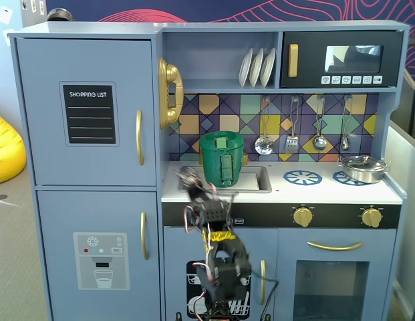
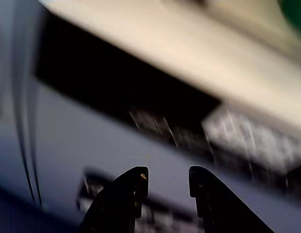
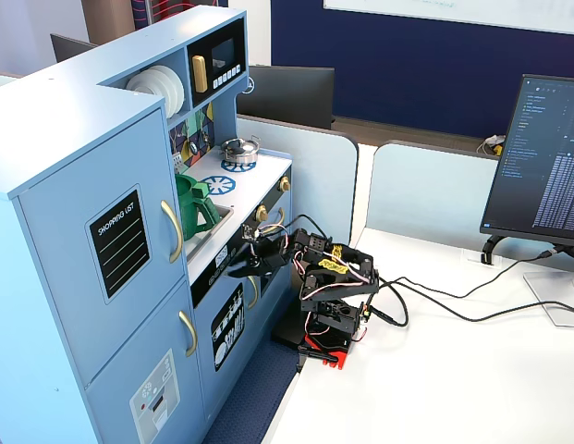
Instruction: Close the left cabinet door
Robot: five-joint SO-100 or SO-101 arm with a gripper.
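Note:
The left cabinet door (image 1: 93, 114) is light blue, with a black "SHOPPING LIST" panel and a curved gold handle (image 1: 139, 137). It sits flush with the cabinet front in both fixed views (image 3: 102, 240). My gripper (image 1: 187, 179) is low, in front of the white counter edge, to the right of the door and apart from it. It shows in another fixed view (image 3: 242, 268) pointing at the kitchen's black front strip. In the wrist view my gripper (image 2: 168, 174) has its two black fingers parted with nothing between them. The view beyond is blurred blue panel and black strip.
A green pot (image 1: 222, 157) stands in the sink. The lower blue door with the dispenser graphic (image 1: 97, 254) is below the task door. The black microwave (image 1: 341, 60) is top right. A gold phone (image 1: 170, 93) hangs beside the door. A monitor (image 3: 545, 157) and cables lie on the white desk.

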